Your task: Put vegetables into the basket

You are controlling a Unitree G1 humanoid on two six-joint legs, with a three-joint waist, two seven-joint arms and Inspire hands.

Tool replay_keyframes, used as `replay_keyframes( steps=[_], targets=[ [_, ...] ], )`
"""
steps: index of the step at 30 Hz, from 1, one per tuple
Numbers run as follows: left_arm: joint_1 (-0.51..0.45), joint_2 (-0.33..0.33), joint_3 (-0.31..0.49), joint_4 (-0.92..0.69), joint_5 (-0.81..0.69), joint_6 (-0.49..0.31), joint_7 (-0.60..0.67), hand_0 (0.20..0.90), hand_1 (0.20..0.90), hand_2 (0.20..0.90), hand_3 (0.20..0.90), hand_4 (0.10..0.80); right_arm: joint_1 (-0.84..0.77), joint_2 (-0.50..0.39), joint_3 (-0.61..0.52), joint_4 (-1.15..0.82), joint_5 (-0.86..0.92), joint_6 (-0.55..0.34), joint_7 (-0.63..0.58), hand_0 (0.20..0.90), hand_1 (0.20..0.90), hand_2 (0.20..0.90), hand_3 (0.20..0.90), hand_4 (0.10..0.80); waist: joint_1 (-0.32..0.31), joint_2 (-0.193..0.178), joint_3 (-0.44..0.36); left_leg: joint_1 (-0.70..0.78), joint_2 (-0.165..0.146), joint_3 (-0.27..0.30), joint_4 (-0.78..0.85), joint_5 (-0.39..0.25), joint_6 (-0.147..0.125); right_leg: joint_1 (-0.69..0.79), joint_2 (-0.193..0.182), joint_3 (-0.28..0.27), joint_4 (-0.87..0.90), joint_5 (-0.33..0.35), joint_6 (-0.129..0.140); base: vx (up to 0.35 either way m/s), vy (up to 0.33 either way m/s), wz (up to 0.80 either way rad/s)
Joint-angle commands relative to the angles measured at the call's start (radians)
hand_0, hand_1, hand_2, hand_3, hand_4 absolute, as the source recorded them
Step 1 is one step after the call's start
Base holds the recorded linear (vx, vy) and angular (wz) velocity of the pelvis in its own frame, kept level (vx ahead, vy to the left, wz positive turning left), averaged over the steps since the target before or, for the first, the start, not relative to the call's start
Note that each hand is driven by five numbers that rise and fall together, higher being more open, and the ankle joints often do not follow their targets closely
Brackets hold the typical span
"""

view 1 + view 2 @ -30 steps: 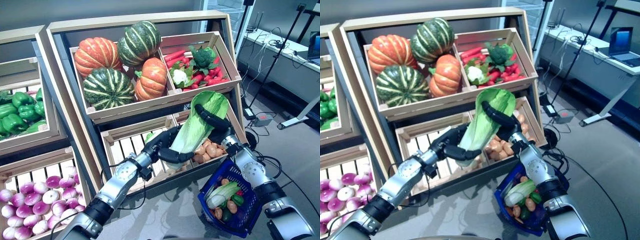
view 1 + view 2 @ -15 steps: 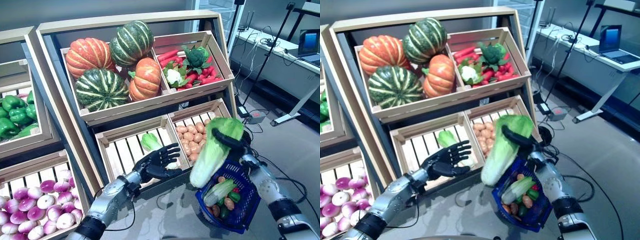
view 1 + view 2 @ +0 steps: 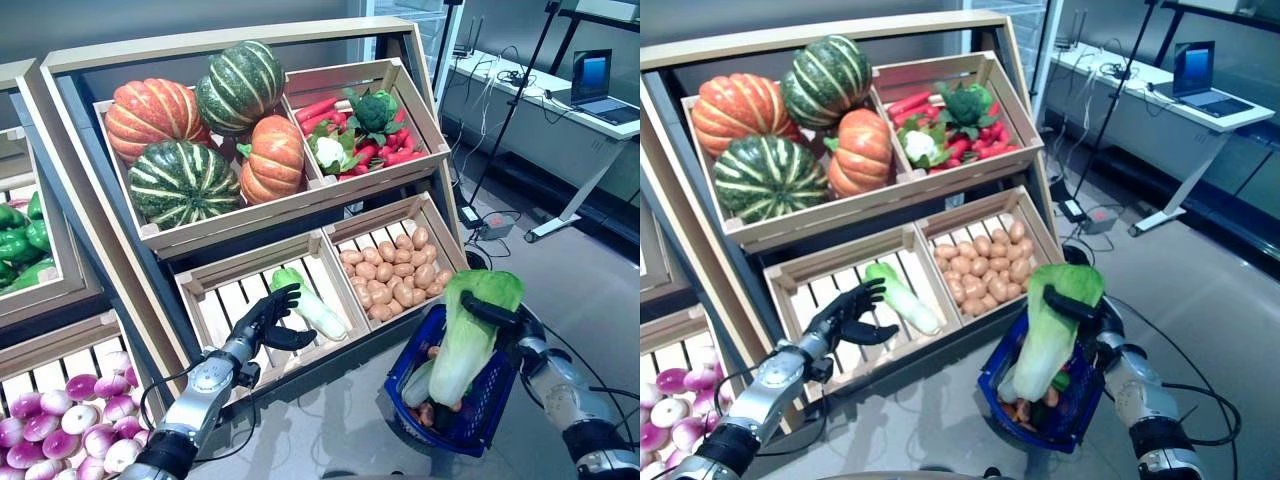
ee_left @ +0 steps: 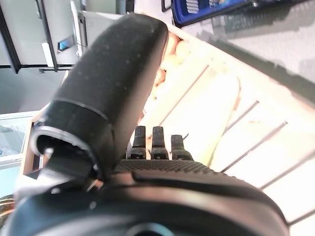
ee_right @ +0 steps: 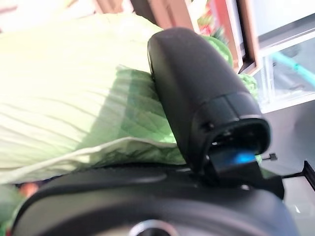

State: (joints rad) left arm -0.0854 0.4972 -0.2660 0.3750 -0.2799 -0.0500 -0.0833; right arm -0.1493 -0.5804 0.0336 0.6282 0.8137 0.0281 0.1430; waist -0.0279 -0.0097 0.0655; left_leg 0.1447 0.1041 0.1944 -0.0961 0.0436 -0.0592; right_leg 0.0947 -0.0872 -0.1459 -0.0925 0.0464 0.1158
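Green-leafed, white-stemmed long cabbage hangs at lower right, clamped in the right hand, long axis upright, stem end dipping into the blue plastic basket directly below. Left hand, fingers spread and empty, hovers centre-left, farther from the basket.

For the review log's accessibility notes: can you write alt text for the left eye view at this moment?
The robot's right hand holds a large green cabbage upright over a blue basket already holding vegetables. Its left hand is open by a slatted crate with one cabbage left; pumpkins and potatoes fill other crates.
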Motion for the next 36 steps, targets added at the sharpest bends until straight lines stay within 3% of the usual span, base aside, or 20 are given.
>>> replay_keyframes(
  steps=[1, 9, 15, 23, 27, 36],
  targets=[
    [-0.136, 0.046, -0.009, -0.002, 0.013, -0.102, 0.03, 0.9, 0.9, 0.9, 0.9, 0.8, -0.108, -0.1, -0.102, 0.013, -0.072, -0.178, -0.111, 0.3, 0.3, 0.3, 0.3, 0.4, 0.01, -0.02, -0.017, -0.006, -0.035, -0.009, 0.009, -0.08, -0.003, 0.035, -0.012, -0.044, 0.011, -0.031, 0.014, 0.019, -0.034, 0.0],
    [-0.176, 0.045, -0.085, 0.005, 0.007, -0.084, 0.046, 0.9, 0.9, 0.9, 0.9, 0.8, -0.212, -0.095, -0.093, 0.186, -0.074, -0.209, -0.268, 0.3, 0.3, 0.3, 0.3, 0.4, 0.032, -0.016, 0.008, -0.012, -0.034, 0.0, 0.025, -0.083, 0.001, 0.03, -0.017, -0.063, 0.019, -0.031, 0.012, 0.012, -0.047, -0.01],
    [-0.226, 0.048, -0.138, 0.011, 0.015, -0.093, 0.062, 0.9, 0.9, 0.9, 0.9, 0.8, -0.344, -0.083, -0.019, 0.272, -0.13, -0.188, -0.364, 0.3, 0.3, 0.3, 0.3, 0.4, 0.054, -0.01, 0.041, -0.061, -0.034, 0.005, 0.115, -0.106, 0.003, 0.008, -0.026, -0.07, 0.057, -0.045, 0.002, -0.025, -0.027, -0.01],
    [-0.376, 0.066, -0.191, 0.012, -0.029, -0.129, 0.113, 0.9, 0.9, 0.9, 0.9, 0.8, -0.498, -0.118, 0.004, 0.43, -0.126, -0.21, -0.464, 0.3, 0.3, 0.3, 0.3, 0.4, 0.061, 0.005, 0.21, -0.305, 0.006, -0.006, 0.456, -0.189, 0.004, -0.202, -0.081, -0.1, 0.366, -0.132, -0.033, -0.226, -0.056, 0.07],
    [-0.37, 0.063, -0.197, -0.003, -0.035, -0.164, 0.15, 0.9, 0.9, 0.9, 0.9, 0.8, -0.518, -0.132, -0.009, 0.453, -0.142, -0.226, -0.486, 0.3, 0.3, 0.3, 0.3, 0.4, 0.062, 0.026, 0.264, -0.415, 0.034, -0.022, 0.617, -0.246, 0.004, -0.288, -0.115, -0.102, 0.527, -0.198, -0.06, -0.123, -0.016, 0.09],
    [-0.384, 0.08, -0.199, -0.1, -0.025, -0.306, 0.251, 0.9, 0.9, 0.9, 0.9, 0.8, -0.577, -0.184, -0.031, 0.453, -0.162, -0.27, -0.573, 0.3, 0.3, 0.3, 0.3, 0.4, 0.068, 0.061, 0.361, -0.679, 0.018, -0.054, 0.939, -0.368, 0.036, -0.576, -0.203, -0.07, 0.931, -0.318, -0.079, -0.107, 0.002, 0.11]
  ],
)
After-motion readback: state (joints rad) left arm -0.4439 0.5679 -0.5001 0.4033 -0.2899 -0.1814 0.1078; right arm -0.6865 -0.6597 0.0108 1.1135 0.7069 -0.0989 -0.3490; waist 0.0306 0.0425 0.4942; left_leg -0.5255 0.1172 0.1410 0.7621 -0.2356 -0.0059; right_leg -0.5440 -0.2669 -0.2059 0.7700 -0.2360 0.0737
